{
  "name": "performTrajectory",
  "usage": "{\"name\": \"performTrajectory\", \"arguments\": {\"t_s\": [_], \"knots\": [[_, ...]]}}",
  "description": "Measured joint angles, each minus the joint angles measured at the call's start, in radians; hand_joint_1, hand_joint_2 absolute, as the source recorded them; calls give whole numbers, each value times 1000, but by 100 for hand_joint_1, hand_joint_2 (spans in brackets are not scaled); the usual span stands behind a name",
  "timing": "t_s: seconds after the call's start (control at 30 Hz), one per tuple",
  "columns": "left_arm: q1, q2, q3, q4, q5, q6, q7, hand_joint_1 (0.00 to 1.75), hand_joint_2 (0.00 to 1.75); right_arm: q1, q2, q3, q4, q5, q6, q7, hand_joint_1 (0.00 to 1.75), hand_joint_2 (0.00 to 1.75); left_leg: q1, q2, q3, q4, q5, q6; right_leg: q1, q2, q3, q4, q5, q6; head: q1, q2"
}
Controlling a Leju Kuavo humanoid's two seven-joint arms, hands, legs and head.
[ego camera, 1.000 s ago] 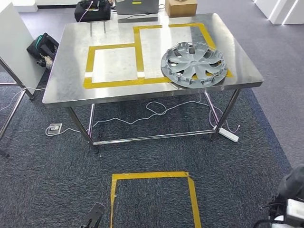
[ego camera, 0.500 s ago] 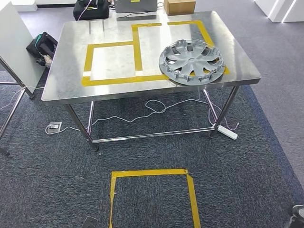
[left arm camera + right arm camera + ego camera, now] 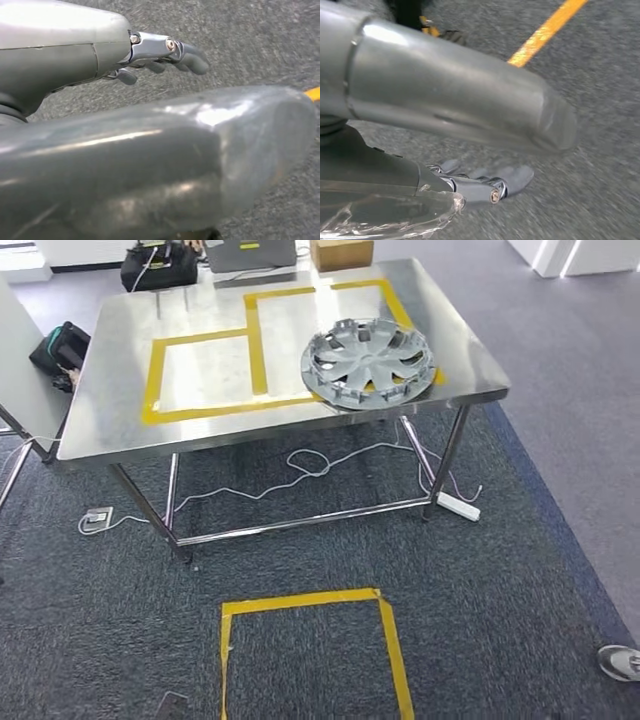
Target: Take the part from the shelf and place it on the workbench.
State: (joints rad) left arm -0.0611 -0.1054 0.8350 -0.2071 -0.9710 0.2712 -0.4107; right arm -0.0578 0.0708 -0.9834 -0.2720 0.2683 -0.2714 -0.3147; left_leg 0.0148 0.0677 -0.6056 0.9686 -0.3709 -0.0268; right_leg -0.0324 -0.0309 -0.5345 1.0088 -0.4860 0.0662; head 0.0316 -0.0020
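A silver wheel cover (image 3: 367, 362) lies flat on the steel workbench (image 3: 113, 410), near its right front corner, overlapping the yellow tape outline (image 3: 256, 340) there. The left wrist view looks down at carpet: my left hand (image 3: 158, 145) hangs there with its fingers (image 3: 188, 57) stretched out, holding nothing. My right hand (image 3: 463, 115) also hangs over the carpet, fingers (image 3: 512, 179) extended, nothing in it. Both hands are far from the bench.
A yellow tape square (image 3: 302, 602) marks the carpet in front of the bench. Cables (image 3: 302, 465) and a power strip (image 3: 456, 506) lie under it. A cardboard box (image 3: 341, 253) and black bag (image 3: 158, 265) sit behind it, a white board (image 3: 23, 400) at left, a shoe (image 3: 620, 662) at lower right.
The camera has moved: the whole scene has slid left in the picture. The wheel cover keeps its place on the bench. The dark shape at the lower right has given way to a shoe.
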Motion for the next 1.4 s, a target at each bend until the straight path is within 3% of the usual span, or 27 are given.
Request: {"name": "performTrajectory", "arguments": {"t_s": [0.07, 0.13, 0.2, 0.23, 0.27, 0.33, 0.4, 0.47, 0.5, 0.57, 0.6, 0.67, 0.73, 0.77, 0.8, 0.9, 0.93, 1.0, 1.07, 1.13, 1.2, 1.23, 1.27, 1.3, 1.33, 1.4], "knots": [[0, -2, 2, 0, -7, -3, 13, 0, 0, -1, 9, 0, 14, 11, -3, 24, 0, 0, 5, -5, -5, 15, -18, -11, 2, 15, -7, 6, 7, -20, -3, 0], [2, -2, 2, 0, -19, -6, 33, 0, 0, -3, 17, 1, 21, 18, -3, 37, 0, 0, 6, -34, -42, 106, -91, -16, 3, 29, -16, 6, 20, -35, -4, 0], [7, -2, 2, 0, -33, -9, 61, 0, 0, -5, 24, 2, 27, 28, 2, 43, 0, 0, 4, -54, -98, 251, -173, -13, 7, 49, -32, 7, 33, -43, -5, 0], [9, -2, 2, 0, -39, -10, 73, 0, 0, -5, 27, 3, 30, 32, 5, 46, 0, 0, 2, -57, -113, 298, -192, -9, 9, 60, -39, 7, 37, -44, -5, 0], [10, -2, 2, 0, -43, -12, 82, 0, 0, -4, 29, 4, 32, 36, 7, 47, 0, 0, 0, -58, -109, 307, -191, -4, 11, 71, -45, 7, 41, -44, -5, 0], [11, -3, 1, 0, -47, -12, 90, 0, 0, -5, 32, 6, 35, 38, 9, 49, 0, 0, -3, -74, -44, 209, -144, 11, 14, 96, -52, 7, 49, -41, -5, 0], [10, -2, 1, 0, -52, -10, 93, 0, 0, -8, 36, 8, 37, 39, 11, 50, 0, 0, -6, -117, 36, 73, -103, 25, 16, 119, -58, 9, 55, -35, -4, 0], [8, -2, 1, 0, -55, -3, 95, 0, 0, -9, 38, 9, 38, 43, 14, 49, 0, 0, -11, -136, 65, 21, -94, 28, 15, 137, -64, 7, 61, -23, -4, 0], [7, -5, 1, 0, -56, 2, 95, 0, 0, -8, 38, 9, 39, 46, 15, 49, 0, 0, -12, -123, 65, 18, -90, 29, 14, 146, -69, 4, 65, -16, -4, 0], [5, -9, 1, 0, -55, 12, 95, 0, 0, -4, 37, 10, 40, 52, 15, 50, 0, 0, -11, -103, 65, 10, -80, 41, 13, 122, -84, 18, 56, -6, -2, 0], [4, -12, 1, 0, -55, 16, 94, 0, 0, -5, 36, 11, 40, 54, 15, 51, 0, 0, -10, -90, 64, 6, -76, 47, 14, 98, -101, 50, 33, -2, 1, 0], [4, -17, 1, 0, -55, 23, 94, 0, 0, -9, 36, 14, 41, 59, 15, 53, 0, 0, -12, -66, 60, 5, -73, 55, 15, 53, -153, 173, -38, 3, 4, 0], [4, -24, 1, 0, -54, 27, 95, 0, 0, -10, 34, 18, 41, 63, 15, 56, 0, 0, -15, -38, 56, 6, -72, 56, 14, 41, -185, 271, -80, 8, 4, 0], [3, -27, 1, 0, -54, 27, 96, 0, 0, -9, 34, 20, 41, 65, 15, 58, 0, 0, -16, -26, 56, 6, -71, 56, 15, 37, -174, 267, -73, 10, 4, 0], [2, -29, 1, 0, -53, 27, 97, 0, 0, -8, 34, 21, 41, 66, 14, 61, 0, 0, -16, -14, 56, 6, -71, 55, 15, 30, -140, 220, -50, 9, 4, 0], [1, -34, 1, 0, -52, 16, 101, 0, 0, -13, 34, 27, 41, 73, 10, 79, 0, 0, -23, 17, 60, 12, -74, 44, 20, -30, -19, 27, 12, -4, 3, 0], [0, -35, 1, 0, -52, 8, 103, 0, 0, -15, 34, 28, 41, 78, 8, 88, 0, 0, -25, 26, 61, 14, -74, 39, 22, -40, -7, 2, 16, -10, 2, 0], [-1, -38, 1, 0, -53, -6, 105, 0, 0, -12, 34, 31, 42, 89, 5, 105, 0, 0, -25, 44, 62, 13, -75, 27, 23, -22, -10, -6, 20, -26, 0, 0], [-1, -41, 1, 0, -55, -10, 105, 0, 0, -8, 36, 40, 43, 115, 4, 119, 0, 0, -21, 21, 52, 39, -100, 14, 19, -2, -12, -11, 30, -40, -2, 0], [2, -43, 1, 0, -54, -13, 108, 0, 0, -8, 38, 63, 45, 164, 11, 122, 0, 0, -15, -30, 11, 142, -168, 3, 15, 21, -18, -14, 40, -50, -4, 0], [6, -47, 1, 0, -58, -16, 119, 0, 0, -5, 40, 95, 46, 213, 21, 115, 0, 0, -10, -53, -42, 264, -219, -2, 14, 48, -25, -13, 46, -52, -4, 0], [7, -50, 1, 0, -61, -16, 127, 0, 0, -2, 41, 111, 46, 232, 25, 111, 0, 0, -9, -57, -51, 286, -217, -4, 13, 63, -27, -13, 48, -50, -4, 0], [7, -54, 1, 0, -61, -16, 133, 0, 0, 1, 42, 127, 48, 247, 28, 108, 0, 0, -7, -59, -42, 266, -193, -4, 12, 77, -28, -12, 49, -48, -4, 0], [7, -59, 1, 0, -58, -14, 134, 0, 0, 3, 43, 141, 48, 258, 30, 105, 0, 0, -4, -67, -16, 212, -157, -5, 10, 91, -28, -12, 51, -45, -4, 0], [7, -63, 2, 0, -52, -12, 133, 0, 0, 3, 43, 153, 49, 267, 31, 102, 0, 0, 1, -90, 17, 142, -124, -6, 9, 104, -29, -11, 52, -40, -4, 0], [5, -70, 5, 0, -38, -8, 126, 0, 0, 2, 43, 171, 50, 275, 31, 98, 0, 0, 8, -136, 65, 37, -91, -5, 8, 128, -35, -9, 55, -27, -4, 0]]}}
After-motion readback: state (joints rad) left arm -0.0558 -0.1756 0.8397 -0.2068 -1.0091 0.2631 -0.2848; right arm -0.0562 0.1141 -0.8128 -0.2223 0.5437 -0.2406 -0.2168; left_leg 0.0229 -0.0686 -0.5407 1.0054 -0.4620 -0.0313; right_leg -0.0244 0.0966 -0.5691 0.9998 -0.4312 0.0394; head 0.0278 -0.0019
